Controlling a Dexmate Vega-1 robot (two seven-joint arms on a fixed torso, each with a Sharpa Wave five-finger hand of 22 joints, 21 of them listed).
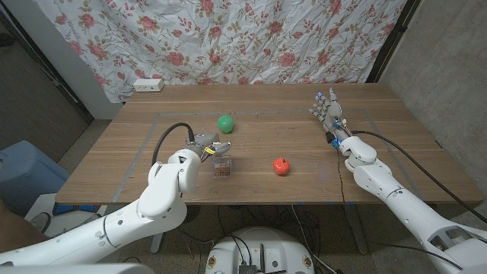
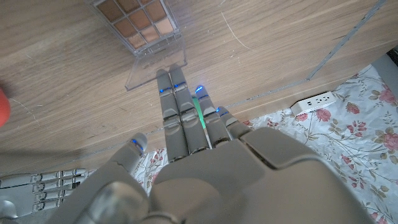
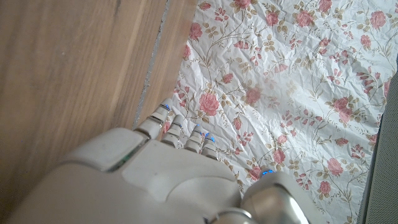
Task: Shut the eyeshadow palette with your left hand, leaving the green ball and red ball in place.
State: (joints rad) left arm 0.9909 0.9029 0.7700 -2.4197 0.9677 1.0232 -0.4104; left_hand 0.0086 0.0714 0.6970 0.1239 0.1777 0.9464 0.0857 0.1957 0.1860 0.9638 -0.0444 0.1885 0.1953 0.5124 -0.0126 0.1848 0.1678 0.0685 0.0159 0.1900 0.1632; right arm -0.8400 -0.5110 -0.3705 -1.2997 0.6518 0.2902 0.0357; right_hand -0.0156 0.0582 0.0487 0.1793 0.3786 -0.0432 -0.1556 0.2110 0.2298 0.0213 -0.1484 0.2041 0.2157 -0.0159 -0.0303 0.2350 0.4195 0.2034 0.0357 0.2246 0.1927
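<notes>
Fingers [image 2: 180, 106] of the left hand [image 1: 207, 144] are straight and pressed together, tips just at the near edge of the palette's clear lid [image 2: 157, 67]; we cannot tell whether they touch it. They grasp nothing. The thumb sits apart to one side in the left wrist view.

Nearest the robot, the eyeshadow palette [image 1: 222, 169] lies on the wooden table [image 1: 304, 183], open, its tray of brown and tan pans [image 2: 138, 20] visible and the clear lid laid out on the wood. In the head view the left hand hangs just above and behind it.

The red ball [image 1: 281, 166] sits to the palette's right, apart from it. A red edge [image 2: 3, 107] shows at the border of the left wrist view.

Farther back, the green ball [image 1: 225, 123] sits beyond the left hand, near but separate from it.

The right hand [image 1: 329, 110] stands well off at the table's right side, fingers extended and loosely apart, grasping nothing. In the right wrist view its fingers [image 3: 180, 130] reach toward the table edge.

At the far edge, a white power strip [image 1: 148, 85] lies below a floral cloth [image 1: 228, 38].
</notes>
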